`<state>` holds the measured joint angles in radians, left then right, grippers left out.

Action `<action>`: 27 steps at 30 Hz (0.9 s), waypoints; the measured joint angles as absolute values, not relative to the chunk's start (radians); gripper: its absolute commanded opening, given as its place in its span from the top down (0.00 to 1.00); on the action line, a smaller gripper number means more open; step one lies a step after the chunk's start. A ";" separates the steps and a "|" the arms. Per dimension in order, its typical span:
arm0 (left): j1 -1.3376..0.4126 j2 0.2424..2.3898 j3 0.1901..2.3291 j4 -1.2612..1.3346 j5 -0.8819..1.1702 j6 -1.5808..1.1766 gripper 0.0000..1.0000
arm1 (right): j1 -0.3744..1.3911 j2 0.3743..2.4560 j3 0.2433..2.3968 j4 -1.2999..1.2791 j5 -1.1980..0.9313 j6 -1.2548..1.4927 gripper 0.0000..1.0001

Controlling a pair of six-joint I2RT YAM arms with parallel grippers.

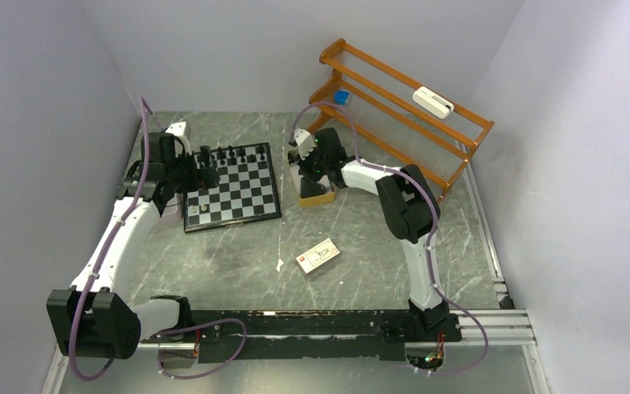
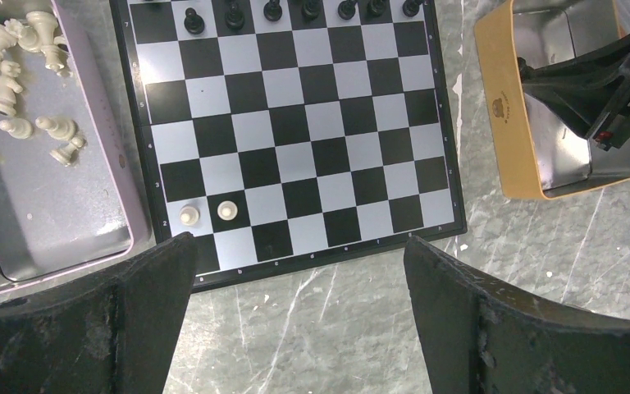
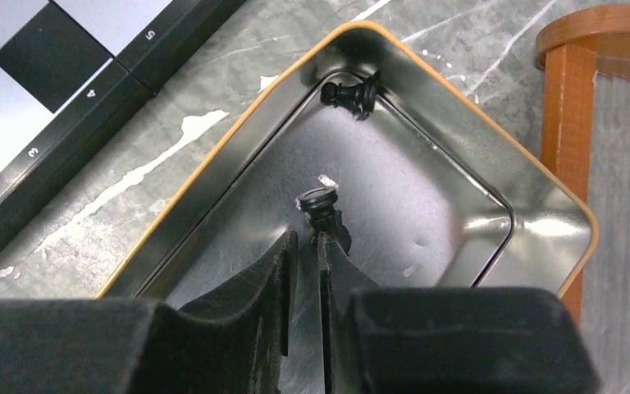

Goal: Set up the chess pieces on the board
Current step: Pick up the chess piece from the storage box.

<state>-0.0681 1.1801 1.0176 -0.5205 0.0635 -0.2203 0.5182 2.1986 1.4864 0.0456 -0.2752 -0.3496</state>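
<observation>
The right gripper (image 3: 310, 238) was caught down inside the tan tin (image 3: 476, 156), which was set just off the right edge of the board (image 2: 295, 131). Its fingers were drawn together just short of a black piece (image 3: 318, 201) low in that tin. A second black piece (image 3: 349, 93) was seen lying on its side, tucked into a corner on the board's side of the tin.

Over at the board's left edge, the left gripper (image 2: 299, 242) was held above the border. Its fingers (image 2: 156, 312) were spread wide apart.

On the board itself, a row of black pieces (image 2: 271, 10) was lined up along the far edge. Two pale pawns (image 2: 227, 210) were stood on neighbouring squares close to the near left corner, one row in from the edge.

Along the board's left side a lilac tin (image 2: 90, 213) was laid. Loose pale pieces (image 2: 16, 127) were scattered in it, most of them toward its far end, several tipped over.

Beyond the tan tin, off to the board's far right, a wooden rack (image 1: 402, 115) was propped against the wall. A small flat box (image 1: 317, 256) was seen on the table (image 1: 238, 263), nearer than the board and to its right, well apart from it.
</observation>
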 measured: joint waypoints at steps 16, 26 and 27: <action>-0.068 1.180 1.017 -0.520 0.064 -0.220 0.00 | 0.519 2.198 1.541 -0.017 -0.246 -0.455 0.56; -0.068 1.180 1.017 -0.520 0.064 -0.220 0.00 | 0.519 2.241 1.571 -0.028 -0.275 -0.533 0.58; -0.068 1.180 1.017 -0.520 0.064 -0.220 0.00 | 0.519 2.246 1.572 -0.029 -0.280 -0.537 0.59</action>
